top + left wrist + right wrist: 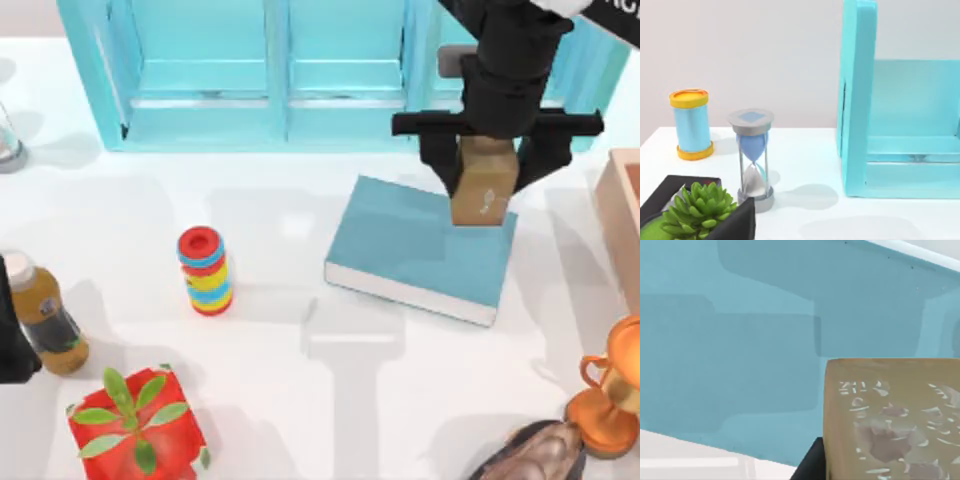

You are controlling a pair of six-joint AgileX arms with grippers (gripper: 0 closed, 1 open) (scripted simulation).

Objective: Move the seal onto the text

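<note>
The right gripper [486,165] is above the far right part of the book [420,250], and it holds the seal [484,182] between its two fingers, closed on the upper part of the block. The seal hangs upright, with its lower end over the blue cover; from the top view I cannot tell if it already touches the cover or is just above it.

The seal looks like stone, so I judge it stiff, rather heavy for its size, and smooth on the sides. A firm hold on two flat opposite faces, near the top, seems the right place, as the gripper has it. It is tall and narrow, so it may tip if it is released tilted. The book is wide, flat and stiff, and should carry it well.

The right wrist view shows the pale carved marks on one face of the seal [892,420] and the cover of the book [730,340] close behind it. The top view gives the place of the seal on the book and the shelf [270,70] behind it.

The left gripper is parked at the left edge of the desk [300,390]; I cannot tell its state.
</note>
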